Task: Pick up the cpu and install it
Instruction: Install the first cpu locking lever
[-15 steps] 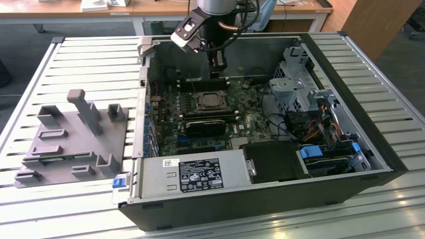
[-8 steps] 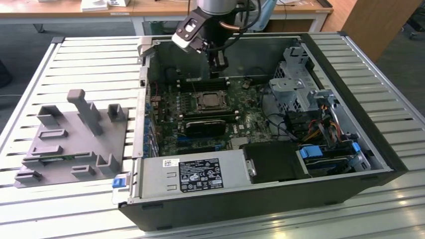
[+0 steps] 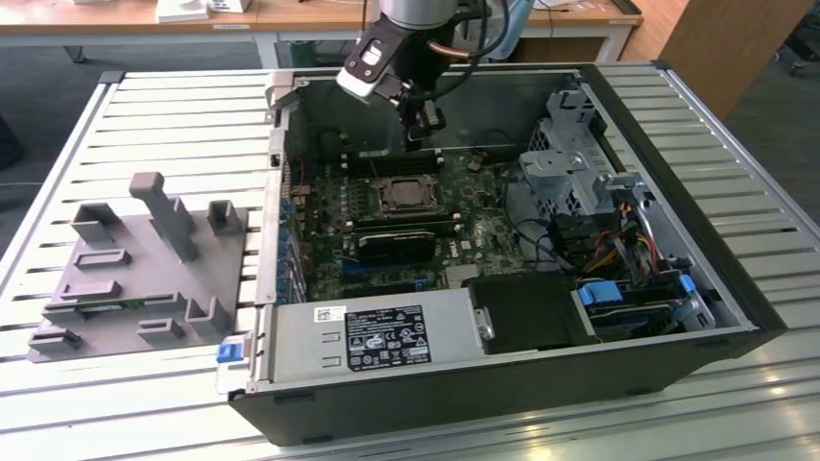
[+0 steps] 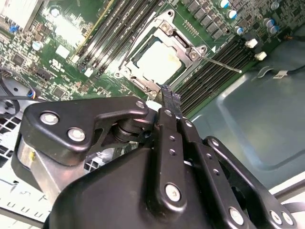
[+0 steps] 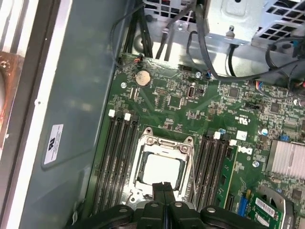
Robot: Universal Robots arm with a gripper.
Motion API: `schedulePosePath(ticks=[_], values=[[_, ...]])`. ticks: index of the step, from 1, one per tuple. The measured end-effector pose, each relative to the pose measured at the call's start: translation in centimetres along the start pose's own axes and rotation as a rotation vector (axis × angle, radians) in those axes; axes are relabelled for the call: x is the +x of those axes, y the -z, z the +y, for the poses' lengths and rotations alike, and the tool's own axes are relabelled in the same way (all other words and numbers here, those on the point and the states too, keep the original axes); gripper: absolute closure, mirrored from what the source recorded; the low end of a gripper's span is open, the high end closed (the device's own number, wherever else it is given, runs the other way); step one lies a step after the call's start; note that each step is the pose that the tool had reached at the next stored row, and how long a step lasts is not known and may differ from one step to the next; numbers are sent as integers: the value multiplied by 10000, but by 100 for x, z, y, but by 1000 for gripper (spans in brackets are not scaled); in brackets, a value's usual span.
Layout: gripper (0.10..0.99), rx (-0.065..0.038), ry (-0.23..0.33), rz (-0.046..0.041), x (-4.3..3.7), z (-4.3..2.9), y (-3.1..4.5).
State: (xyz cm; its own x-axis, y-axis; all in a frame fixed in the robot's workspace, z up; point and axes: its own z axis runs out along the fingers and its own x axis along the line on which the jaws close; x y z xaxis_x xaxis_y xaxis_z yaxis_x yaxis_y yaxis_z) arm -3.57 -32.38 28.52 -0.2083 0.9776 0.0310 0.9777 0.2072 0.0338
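Exterior view: I have the arm's gripper [image 3: 421,123] hanging over the far part of an open computer case [image 3: 717,317] that lies on its side on a slatted metal table [image 3: 167,115]. Its black fingertips point down at the green motherboard [image 3: 474,230], just beyond the socket [image 3: 405,195]. The jaws are pressed together with nothing pinched between them; in both wrist views the two fingers [image 5: 164,200] meet in one thin black blade.

The cpu [image 3: 407,197] already sits inside the socket's metal frame near the middle of the board. In the first wrist view I see its pale silvery top [image 5: 163,170] lying flat in the frame [image 5: 164,141], with the closed gripper [image 5: 163,187] poised just at the frame's edge, rows of memory slots [image 5: 119,152] on both sides. In the second wrist view the chip [image 4: 159,62] shows bright and square beyond the fingertips [image 4: 170,98], apart from them, and a thin metal lever [image 4: 224,66] juts out beside the frame.

On the exterior view's left, a grey plastic tray [image 3: 134,288] with upright posts rests on the table, well apart from the case. At the near side of the case I see the silver power supply [image 3: 372,341] and, to its right, a bundle of coloured cables [image 3: 628,254].
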Motion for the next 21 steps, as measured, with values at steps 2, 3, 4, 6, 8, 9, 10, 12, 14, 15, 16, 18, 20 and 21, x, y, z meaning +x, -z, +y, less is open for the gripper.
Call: schedulePosePath(ticks=[2, 3, 4, 6, 8, 9, 10, 12, 14, 15, 16, 18, 20, 21], values=[[980, 3, 117, 5, 0, 0, 0], [980, 5, 171, 6, 0, 0, 0], [980, 7, 225, 8, 0, 0, 0], [980, 10, 327, 12, 0, 0, 0], [980, 12, 409, 14, 0, -1, 0], [980, 13, 428, 14, 0, -1, 0], [980, 13, 456, 15, 0, 0, 0], [980, 17, 560, 19, 0, 0, 0], [980, 25, 832, 29, 0, -1, 0], [980, 30, 1002, 34, 0, 0, 0], [980, 36, 1197, 41, 0, -1, 0], [980, 47, 1556, 53, 0, 0, -1], [980, 59, 1921, 64, 0, -1, -1], [980, 65, 2101, 71, 0, 0, -1]])
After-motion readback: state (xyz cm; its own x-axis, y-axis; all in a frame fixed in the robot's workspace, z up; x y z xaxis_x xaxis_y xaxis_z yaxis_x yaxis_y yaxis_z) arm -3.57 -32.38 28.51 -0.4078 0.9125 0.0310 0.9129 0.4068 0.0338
